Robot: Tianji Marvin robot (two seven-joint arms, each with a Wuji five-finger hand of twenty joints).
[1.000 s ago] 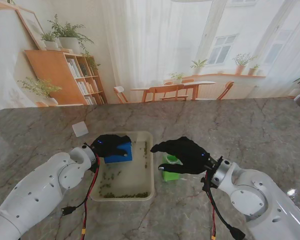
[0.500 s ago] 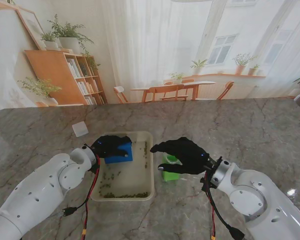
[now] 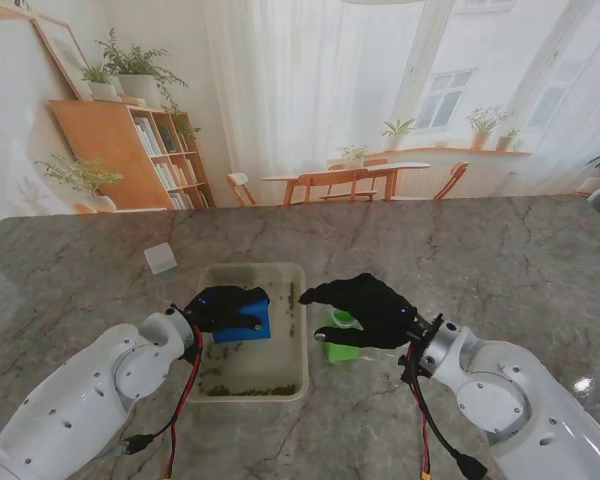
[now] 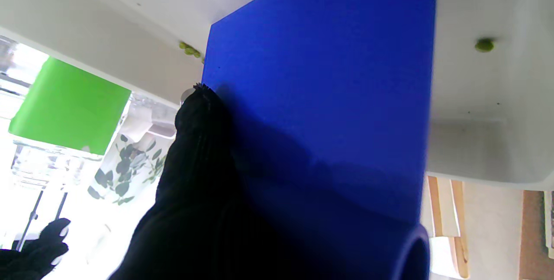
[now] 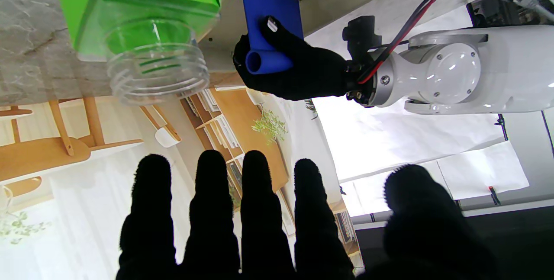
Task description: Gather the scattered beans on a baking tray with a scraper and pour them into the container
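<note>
A cream baking tray [image 3: 298,330] sits on the marble counter [image 3: 500,260], and everything else is placed around it. The left hand [image 3: 220,303], in a black glove, is clamped on a blue scraper [image 3: 246,321] over the tray's left side, the flat blade reaching down toward the tray floor; the left wrist view shows a gloved finger [image 4: 197,141] pressed against the blade's face and a rolled handle at the blade's upper end. Green beans [image 3: 250,390] lie mostly in a line along the tray's edge nearest the robot, with a few more scattered in the middle of the tray floor and a thin row along its right wall. Just beside the tray's right wall stands the container [image 3: 340,338], a clear jar with a green label and an open threaded mouth, clearly seen in the right wrist view [image 5: 147,37]. The right hand [image 3: 368,308] hovers over the container with its fingers [image 5: 264,210] spread apart and straight, holding nothing. A small white card [image 3: 160,258] lies on the counter beyond the tray's far left corner.
</note>
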